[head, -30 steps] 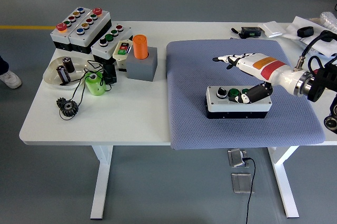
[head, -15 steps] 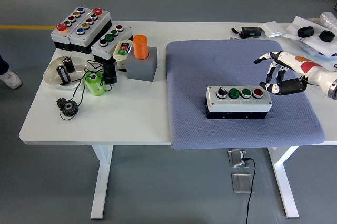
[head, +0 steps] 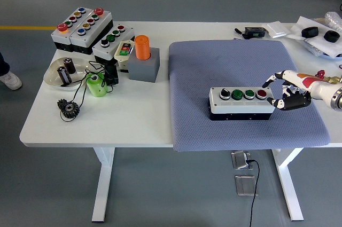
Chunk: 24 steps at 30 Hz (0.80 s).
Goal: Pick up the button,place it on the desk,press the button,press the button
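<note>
A grey button box (head: 242, 103) with a black knob, two green buttons and a red button on top lies on the blue-grey mat (head: 240, 67). My right hand (head: 286, 91) is at the box's right end, just beside the red button (head: 261, 94). Its fingers are partly closed and hold nothing. One fingertip reaches toward the red button, and the thumb is by the box's right side. My left arm is out of sight.
Several other button boxes (head: 85, 26) stand at the table's back left, with an orange cylinder on a grey block (head: 143, 59), a white bowl (head: 67, 72), a green cup (head: 96, 85) and black gears (head: 68, 108). Small items (head: 315, 34) lie at the back right.
My right hand lifted off the button box and drew back to the right, then came down and in again to the box's right end. The box has not moved.
</note>
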### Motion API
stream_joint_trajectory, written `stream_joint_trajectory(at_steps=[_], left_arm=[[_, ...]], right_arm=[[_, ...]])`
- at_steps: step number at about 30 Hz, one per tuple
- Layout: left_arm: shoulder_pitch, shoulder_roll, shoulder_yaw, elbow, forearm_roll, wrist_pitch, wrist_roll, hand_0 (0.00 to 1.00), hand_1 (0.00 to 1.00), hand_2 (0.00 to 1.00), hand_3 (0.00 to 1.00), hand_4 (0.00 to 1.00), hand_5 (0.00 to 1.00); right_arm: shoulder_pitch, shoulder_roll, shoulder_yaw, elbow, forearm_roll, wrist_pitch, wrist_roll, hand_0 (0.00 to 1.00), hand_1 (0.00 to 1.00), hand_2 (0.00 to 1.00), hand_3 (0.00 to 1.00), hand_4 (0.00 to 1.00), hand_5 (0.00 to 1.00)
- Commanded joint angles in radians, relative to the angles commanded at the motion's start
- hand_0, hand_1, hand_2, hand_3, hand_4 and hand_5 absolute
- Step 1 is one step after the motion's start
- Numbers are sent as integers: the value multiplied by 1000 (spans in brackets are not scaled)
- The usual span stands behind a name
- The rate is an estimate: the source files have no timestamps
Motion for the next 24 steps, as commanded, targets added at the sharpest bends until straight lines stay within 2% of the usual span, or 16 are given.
stream_joint_trajectory(at_steps=[9, 24], left_arm=[[-1, -1, 6, 0, -5, -1, 0, 672, 703, 722, 528, 373, 997], [-2, 0, 6, 0, -3, -1, 0, 673, 703, 722, 528, 373, 998]], right_arm=[[8, 27, -16, -30, 5, 6, -10, 151, 998, 41, 715, 621, 370], [6, 21, -10, -26, -7, -2, -13, 151, 998, 42, 713, 622, 384]])
